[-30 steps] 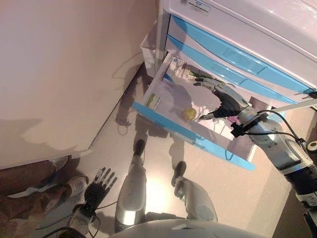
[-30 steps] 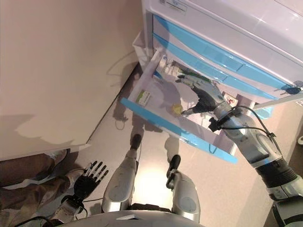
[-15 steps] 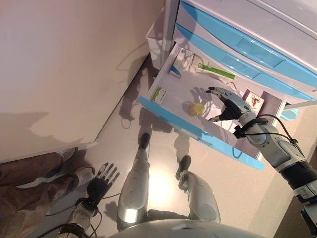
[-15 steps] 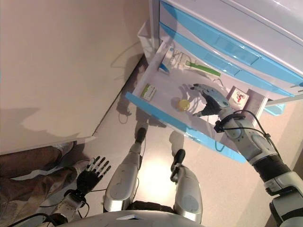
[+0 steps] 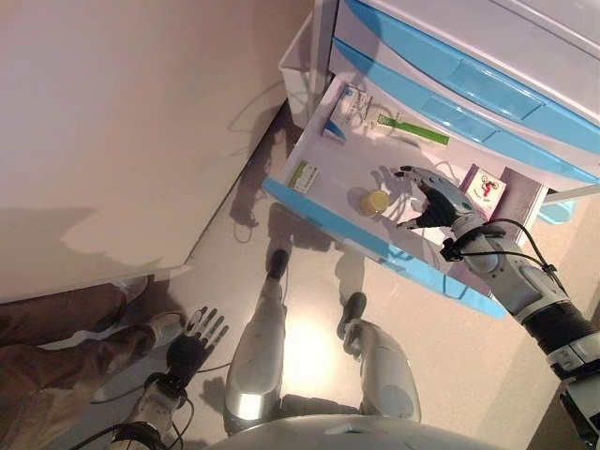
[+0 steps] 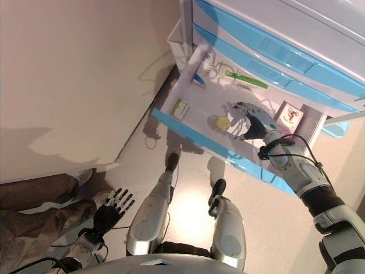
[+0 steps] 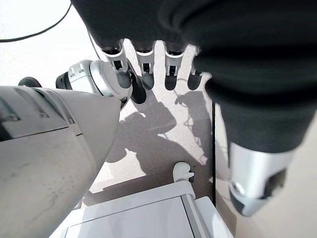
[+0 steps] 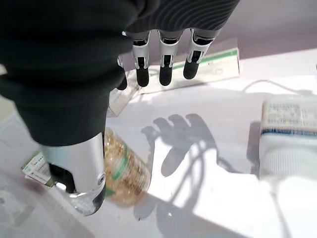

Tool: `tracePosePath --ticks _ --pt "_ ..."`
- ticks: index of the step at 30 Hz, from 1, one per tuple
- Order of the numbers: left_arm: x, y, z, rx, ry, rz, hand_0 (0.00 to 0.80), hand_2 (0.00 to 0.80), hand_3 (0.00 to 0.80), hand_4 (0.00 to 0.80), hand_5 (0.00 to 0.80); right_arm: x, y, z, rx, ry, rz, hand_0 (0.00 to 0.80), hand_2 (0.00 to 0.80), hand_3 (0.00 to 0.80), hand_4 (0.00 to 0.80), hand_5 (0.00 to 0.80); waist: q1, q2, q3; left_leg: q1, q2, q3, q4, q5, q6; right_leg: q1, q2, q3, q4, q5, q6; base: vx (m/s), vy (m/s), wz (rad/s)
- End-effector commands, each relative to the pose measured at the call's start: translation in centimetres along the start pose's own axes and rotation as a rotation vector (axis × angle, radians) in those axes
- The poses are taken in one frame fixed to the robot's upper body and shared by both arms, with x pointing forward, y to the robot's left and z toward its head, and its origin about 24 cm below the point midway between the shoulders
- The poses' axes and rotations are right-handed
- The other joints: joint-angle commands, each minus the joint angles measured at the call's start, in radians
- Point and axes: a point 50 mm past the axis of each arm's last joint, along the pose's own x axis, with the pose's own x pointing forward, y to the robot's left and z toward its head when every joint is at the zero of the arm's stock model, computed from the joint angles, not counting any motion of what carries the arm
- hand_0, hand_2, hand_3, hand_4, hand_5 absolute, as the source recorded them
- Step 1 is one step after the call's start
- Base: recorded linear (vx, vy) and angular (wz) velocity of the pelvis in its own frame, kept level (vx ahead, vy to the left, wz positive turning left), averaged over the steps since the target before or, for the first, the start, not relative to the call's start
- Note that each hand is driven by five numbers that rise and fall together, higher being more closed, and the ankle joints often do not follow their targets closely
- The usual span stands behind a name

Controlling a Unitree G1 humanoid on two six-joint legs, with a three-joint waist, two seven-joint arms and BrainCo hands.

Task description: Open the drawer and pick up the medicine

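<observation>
The lowest drawer (image 5: 319,214), white with a blue front, stands pulled out of the cabinet. A small bottle of yellow pills (image 5: 376,201) lies in its middle, also seen as the bottle (image 8: 124,171) beside the thumb in the right wrist view. My right hand (image 5: 433,199) hovers open just right of that bottle, fingers straight and holding nothing. A long green-and-white box (image 5: 412,129) lies at the drawer's back. My left hand (image 5: 192,339) hangs open low beside my leg, above the floor.
The drawer also holds a white-and-blue box (image 5: 343,108), a small green-labelled box (image 5: 303,175), a red-printed box (image 5: 484,186) and a white container (image 8: 290,136). Shut blue drawers (image 5: 450,75) sit above. A person's legs (image 5: 56,347) are at lower left, by a beige wall.
My right hand has come down from higher above the drawer to the spot beside the pill bottle. The head camera has shifted a little.
</observation>
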Motion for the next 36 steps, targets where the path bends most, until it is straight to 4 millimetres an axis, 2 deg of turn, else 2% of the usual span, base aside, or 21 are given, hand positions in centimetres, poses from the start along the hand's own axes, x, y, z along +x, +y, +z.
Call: tracePosePath --ticks 1,14,23,36 --pt "-0.9 0.4 -0.5 0.015 0.021 -0.003 0.0 0.0 0.0 0.0 0.0 0.4 -0.7 1.4 0.012 -0.087 -0.026 0.0 0.0 0.0 0.0 0.0 0.008 0.005 -0.038 -0.029 -0.016 0.02 0.098 -0.135 0.025 -0.038 0.018 -0.001 -0.025 0.058 -0.02 0.0 0.0 0.0" --pt "-0.7 0.1 -1.1 0.001 0.033 -0.018 0.0 0.0 0.0 0.0 0.0 1.1 0.4 2.5 0.006 -0.125 0.018 0.0 0.0 0.0 0.0 0.0 0.017 0.025 -0.024 -0.035 -0.026 0.013 0.105 -0.131 0.03 -0.053 0.01 -0.012 0.004 0.048 -0.026 0.003 0.011 0.02" --pt "-0.5 0.0 -1.0 -0.003 0.031 -0.021 0.0 0.0 0.0 0.0 0.0 1.7 0.6 3.1 -0.001 -0.134 0.031 0.0 0.0 0.0 0.0 0.0 0.025 0.023 -0.017 -0.039 -0.029 0.011 0.109 -0.131 0.032 -0.057 0.009 -0.016 0.01 0.048 -0.026 0.004 0.004 0.02" --pt "-0.6 0.2 -0.6 0.005 0.027 -0.019 0.0 0.0 0.0 0.0 0.0 2.1 0.8 2.6 -0.002 -0.084 0.02 0.0 0.0 0.0 0.0 0.0 0.035 0.012 -0.017 -0.045 -0.029 0.007 0.109 -0.132 0.036 -0.063 0.013 -0.02 0.008 0.053 -0.025 0.003 -0.002 0.01"
